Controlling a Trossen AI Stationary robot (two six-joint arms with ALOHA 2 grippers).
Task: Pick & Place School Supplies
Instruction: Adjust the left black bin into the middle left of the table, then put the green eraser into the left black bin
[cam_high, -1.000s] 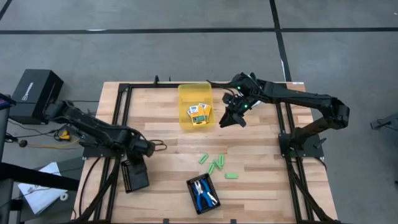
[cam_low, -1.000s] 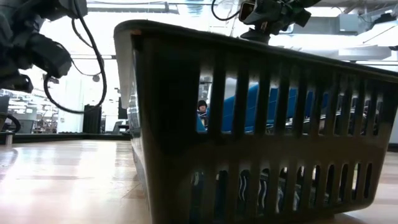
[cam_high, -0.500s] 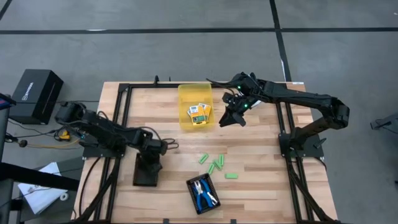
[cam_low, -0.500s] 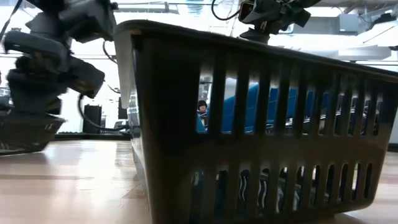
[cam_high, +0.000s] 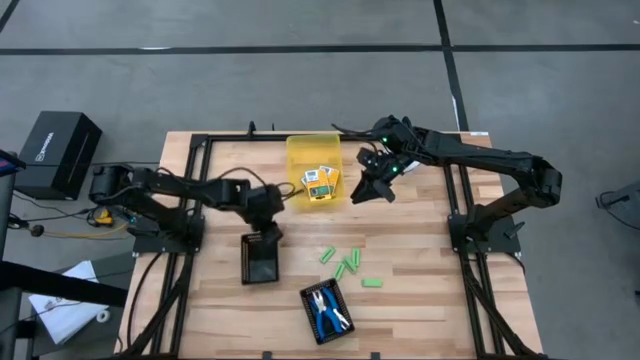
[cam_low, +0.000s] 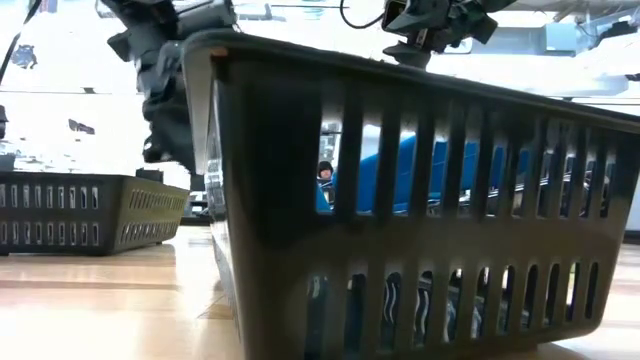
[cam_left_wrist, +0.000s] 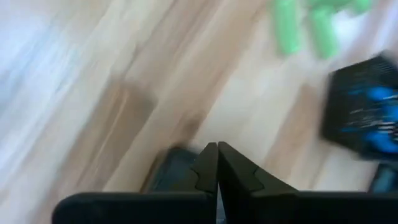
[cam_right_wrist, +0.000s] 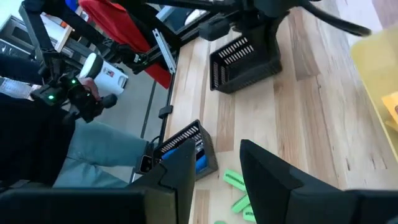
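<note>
left hand (cam_high: 266, 232), pinched on an empty tray's (cam_high: 259, 260) rim, positions it; next, left hand lets go of it; right hand (cam_high: 376, 188), half-open and empty, is near the yellow bin.

Pale wood table top (cam_high: 420, 260), planked, smooth, faint sheen in the low view. Black metal frame rails (cam_high: 196, 190) along the table edges, matt. Translucent yellow plastic bin (cam_high: 300, 150), smooth, slightly glossy. Printed yellow-orange boxes (cam_high: 320, 182) inside it, card-like. Light-green sticks (cam_high: 345, 264), plain matt plastic look. Black slotted plastic trays: an empty one (cam_high: 260, 260) and one holding blue-handled tools (cam_high: 325, 312), both matt; slots plain in the low view. Dark matt casing on left gripper (cam_left_wrist: 216, 168) and right gripper (cam_right_wrist: 214, 171). Grey floor (cam_high: 300, 70), dull.
</note>
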